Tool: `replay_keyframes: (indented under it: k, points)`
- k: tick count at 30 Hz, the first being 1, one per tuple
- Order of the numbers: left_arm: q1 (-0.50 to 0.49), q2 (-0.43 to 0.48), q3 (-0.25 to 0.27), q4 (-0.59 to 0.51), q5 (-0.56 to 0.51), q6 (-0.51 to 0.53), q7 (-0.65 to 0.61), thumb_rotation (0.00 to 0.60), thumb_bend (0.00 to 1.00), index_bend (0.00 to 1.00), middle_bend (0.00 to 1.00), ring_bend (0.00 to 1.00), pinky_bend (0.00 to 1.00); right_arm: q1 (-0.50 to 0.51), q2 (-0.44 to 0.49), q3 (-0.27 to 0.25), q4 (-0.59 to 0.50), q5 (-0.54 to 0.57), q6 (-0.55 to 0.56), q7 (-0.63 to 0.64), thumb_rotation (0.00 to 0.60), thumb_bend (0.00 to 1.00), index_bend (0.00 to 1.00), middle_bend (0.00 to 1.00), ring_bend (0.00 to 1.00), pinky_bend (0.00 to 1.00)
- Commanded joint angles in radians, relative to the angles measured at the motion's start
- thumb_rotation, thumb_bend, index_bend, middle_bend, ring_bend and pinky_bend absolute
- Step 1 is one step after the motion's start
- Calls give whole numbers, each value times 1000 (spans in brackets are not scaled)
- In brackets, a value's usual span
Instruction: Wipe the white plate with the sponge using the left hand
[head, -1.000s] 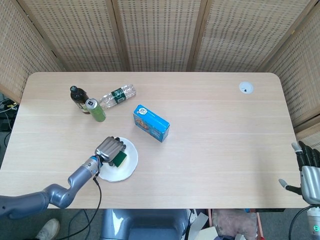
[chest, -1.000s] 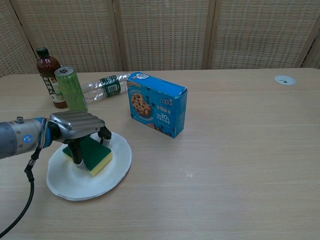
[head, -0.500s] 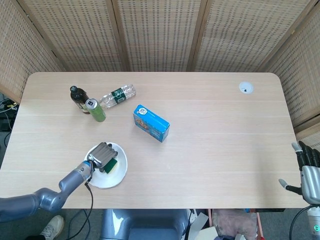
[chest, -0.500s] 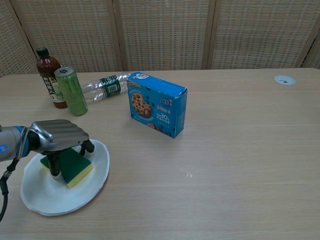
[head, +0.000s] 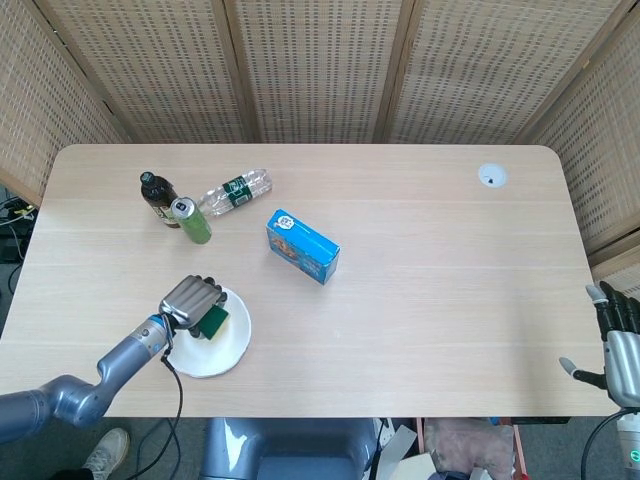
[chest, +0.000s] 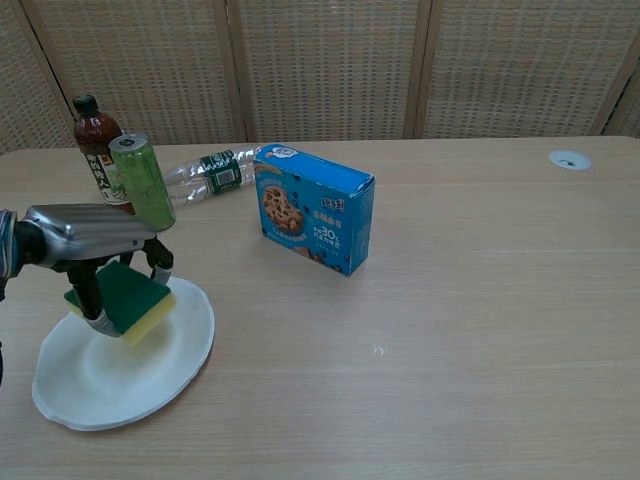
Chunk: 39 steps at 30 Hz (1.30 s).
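- Woven rattan screens close off the back of both views, and a pale wood-grain table (head: 420, 260) fills most of the head view, smooth and matt.
- We see our left arm entering from the lower left of the head view, grey and jointed, with the left hand (chest: 85, 240) at the left edge of the chest view.
- Our right hand (head: 620, 345) sits at the lower right corner of the head view, off the table edge, fingers apart and holding nothing.
- At centre stands a blue cookie box (chest: 315, 208), glossy card, upright on its long edge.
- The white plate (chest: 120, 365) lies lower left, round, shallow and shiny. Over the last second it has slid left across the table, dragged along under the hand.
- We judge this means the wipe is pushing the plate rather than only rubbing it, so strokes need lighter pressure.
- The sponge (chest: 122, 297), green scourer on yellow foam, blocky and soft, is clamped in the left hand's fingers. It now looks lifted whole, held just above the plate, where half a second ago it lay on it.
- Upper left hold a clear plastic bottle (chest: 205, 170) lying on its side, a dark bottle (chest: 98, 150) and a slim green can (chest: 140, 178), both upright.
- A small white disc (chest: 569, 159) sits upper right.
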Motion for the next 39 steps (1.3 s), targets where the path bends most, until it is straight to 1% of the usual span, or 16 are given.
replay_keyframes:
  k: [1, 4, 7, 11, 15, 20, 26, 29, 31, 35, 39]
  points:
    - [-5, 31, 19, -35, -27, -42, -13, 600, 127, 518, 413, 268, 364, 0, 2, 0, 0, 2, -2, 3, 600, 0, 0, 0, 0, 0]
    - [-4, 43, 44, -38, -38, -46, 16, 600, 131, 518, 413, 268, 364, 0, 4, 0, -1, 0, -1, 8, 600, 0, 0, 0, 0, 0]
    - [-4, 35, 57, -29, -59, -49, 34, 600, 136, 518, 413, 268, 364, 0, 6, -1, -2, -2, -2, 10, 600, 0, 0, 0, 0, 0]
    - [-2, -2, 71, 10, -82, -52, 51, 600, 138, 518, 413, 268, 364, -1, 8, -3, -3, -5, -2, 15, 600, 0, 0, 0, 0, 0]
    - [-3, -45, 70, 56, -84, -48, 55, 600, 138, 518, 413, 268, 364, -1, 10, -3, -4, -6, 0, 17, 600, 0, 0, 0, 0, 0]
    - [-14, -101, 53, 119, -94, -45, 60, 600, 138, 518, 413, 268, 364, 0, 11, -1, -3, -2, -3, 20, 600, 0, 0, 0, 0, 0]
    - [-48, -156, 8, 175, -131, -48, 70, 600, 137, 518, 413, 268, 364, 2, 15, -1, -2, 3, -11, 29, 600, 0, 0, 0, 0, 0]
    - [-74, -176, -13, 190, -172, -60, 91, 600, 139, 518, 413, 268, 364, 3, 14, -2, -1, 0, -10, 25, 600, 0, 0, 0, 0, 0]
    - [-91, -190, -37, 191, -194, -55, 94, 600, 143, 518, 413, 268, 364, 3, 13, -2, -1, 1, -10, 23, 600, 0, 0, 0, 0, 0]
    - [-96, -174, -53, 155, -189, -21, 94, 600, 145, 518, 413, 268, 364, 3, 13, -1, 0, 4, -10, 25, 600, 0, 0, 0, 0, 0]
    - [-75, -93, -47, 68, -156, 24, 80, 600, 145, 518, 413, 268, 364, 4, 12, -4, 0, 2, -14, 22, 600, 0, 0, 0, 0, 0]
